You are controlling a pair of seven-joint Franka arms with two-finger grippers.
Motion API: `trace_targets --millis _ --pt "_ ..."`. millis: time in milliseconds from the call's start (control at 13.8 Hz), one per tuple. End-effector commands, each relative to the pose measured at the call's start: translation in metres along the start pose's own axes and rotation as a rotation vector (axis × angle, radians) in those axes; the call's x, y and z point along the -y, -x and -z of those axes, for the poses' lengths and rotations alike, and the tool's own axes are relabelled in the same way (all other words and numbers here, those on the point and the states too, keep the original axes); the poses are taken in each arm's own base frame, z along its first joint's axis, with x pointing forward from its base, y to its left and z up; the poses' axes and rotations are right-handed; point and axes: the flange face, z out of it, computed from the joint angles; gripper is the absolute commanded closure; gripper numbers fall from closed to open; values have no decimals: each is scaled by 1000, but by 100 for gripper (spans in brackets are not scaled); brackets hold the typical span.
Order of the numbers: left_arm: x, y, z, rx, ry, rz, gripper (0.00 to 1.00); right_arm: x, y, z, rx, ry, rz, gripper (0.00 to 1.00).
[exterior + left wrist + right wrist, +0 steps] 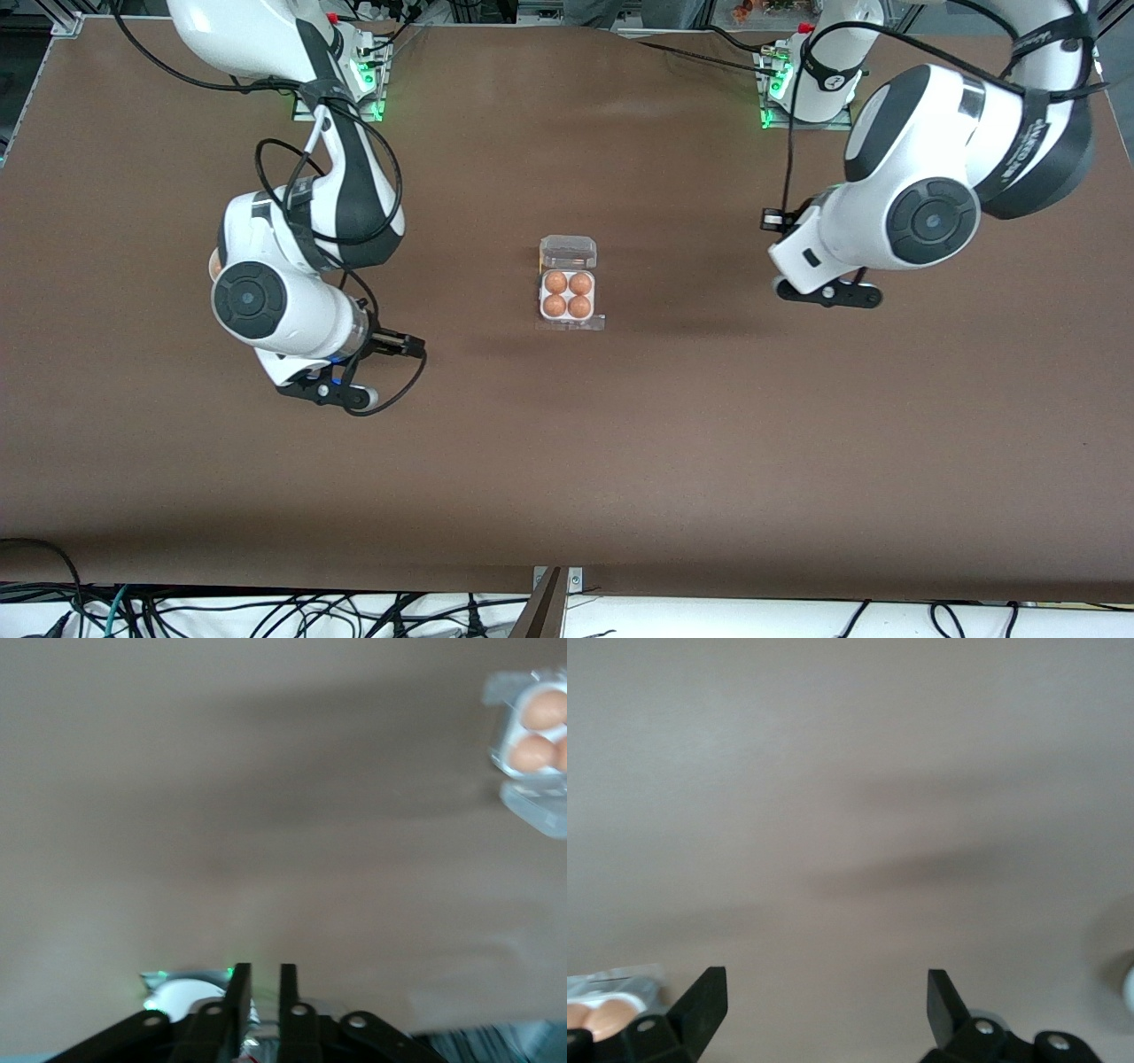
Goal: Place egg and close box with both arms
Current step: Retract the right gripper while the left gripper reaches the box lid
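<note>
Wrist views: left tool (263,992) nearly pressed together, empty, right tool (824,997) spread wide, empty.

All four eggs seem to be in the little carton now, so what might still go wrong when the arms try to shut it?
The box is small and light, with its clear lid lying open. A push on the lid could slide the whole tray across the table rather than fold it shut. The eggs stand above their cells, so a hard press could crack one. Both grippers, the left gripper nearly shut and the right gripper open, wait well apart from it and must approach without colliding.
</note>
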Motion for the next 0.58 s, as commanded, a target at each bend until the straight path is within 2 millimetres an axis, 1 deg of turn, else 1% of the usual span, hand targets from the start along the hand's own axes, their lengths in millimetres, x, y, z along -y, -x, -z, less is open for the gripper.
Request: trace_targets --millis 0,72,217,361,505 --pt "-11 -7 -12 99 106 8 89 -45 23 27 -10 35 79 0" --pt "-28 -9 -22 126 115 6 91 -58 34 33 -26 41 97 0" --pt "-60 -14 -46 178 115 5 91 -90 49 53 -61 47 105 0" --pt "-92 -18 -73 246 140 3 92 -120 69 82 -91 42 96 0" --pt "-114 -23 -92 284 142 15 93 -159 87 111 -123 41 141 0"
